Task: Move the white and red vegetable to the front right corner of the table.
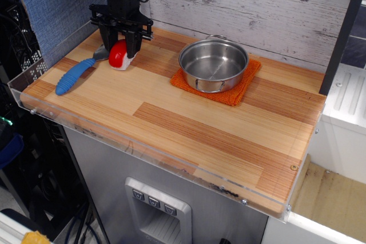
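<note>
The white and red vegetable (118, 57), a glossy red dome on a white base, sits at the back left of the wood-plank table (189, 127). My black gripper (120, 48) comes straight down on it, its two fingers closed against the toy's sides. The toy still rests on the tabletop. The front right corner of the table (280, 178) is bare wood, far from the gripper.
A blue-handled spoon (74, 75) lies just left of the toy, its metal bowl close to the left finger. A steel pan (213, 64) stands on an orange cloth (230, 94) at the back middle. A clear acrylic rim (143, 144) runs along the front edge.
</note>
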